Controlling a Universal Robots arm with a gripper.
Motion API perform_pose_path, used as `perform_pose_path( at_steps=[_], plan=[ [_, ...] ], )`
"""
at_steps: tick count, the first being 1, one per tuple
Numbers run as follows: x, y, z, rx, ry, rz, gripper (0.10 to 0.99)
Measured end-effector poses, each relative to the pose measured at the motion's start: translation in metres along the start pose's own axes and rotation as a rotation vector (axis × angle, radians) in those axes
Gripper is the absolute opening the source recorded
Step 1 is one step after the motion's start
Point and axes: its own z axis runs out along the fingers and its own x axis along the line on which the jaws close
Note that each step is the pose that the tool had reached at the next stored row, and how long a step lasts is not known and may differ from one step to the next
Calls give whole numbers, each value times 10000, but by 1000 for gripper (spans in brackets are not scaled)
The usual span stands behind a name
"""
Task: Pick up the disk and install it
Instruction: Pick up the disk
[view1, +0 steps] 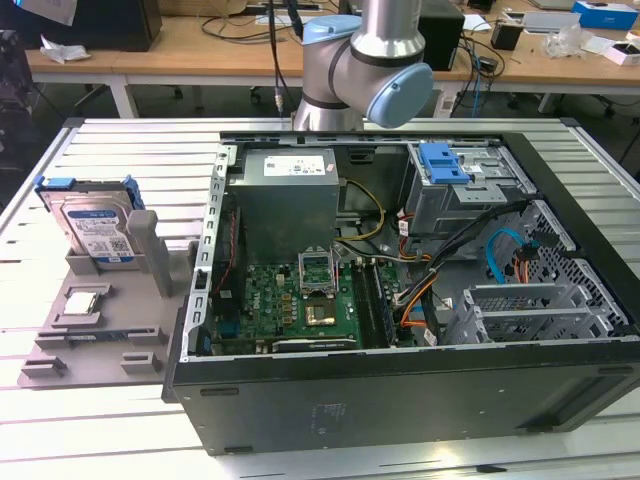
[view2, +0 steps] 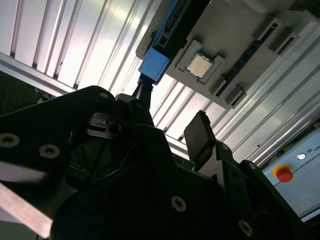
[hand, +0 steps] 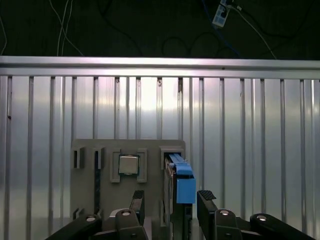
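Two dark fingers (hand: 206, 201) of the robot's gripper (hand: 172, 199) are spread wide and hold nothing. In the first wrist view they sit on either side of the blue top edge of the disk (hand: 182, 181) without touching it.

The disk is a flat silver-metal hard drive with a white and blue label and a blue plastic carrier frame. It stands upright on its edge in a slot of a grey plastic holder plate (hand: 90, 150). In the exterior view the disk (view1: 95, 225) stands in that holder with nothing gripping it, so the fingers are probably well above it.

A small square silver chip (hand: 128, 164) lies in a recess of the holder, just beside the disk. The holder rests on a ribbed aluminium counter (view1: 130, 150).

On the exterior view's right of the holder lies an open black computer case (view1: 400, 395). Inside it, on the side far from the holder, is a grey metal drive cage with a blue latch (view1: 455, 180).

The task looks to be at its start. The fingers are lined up over the disk, but it has not been grasped, lifted or installed.
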Motion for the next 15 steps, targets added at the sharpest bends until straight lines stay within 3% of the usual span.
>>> perform_pose_path(
  at_steps=[15],
  plan=[
    [-51,-152,277,-51,4,2,541]
  ],
)
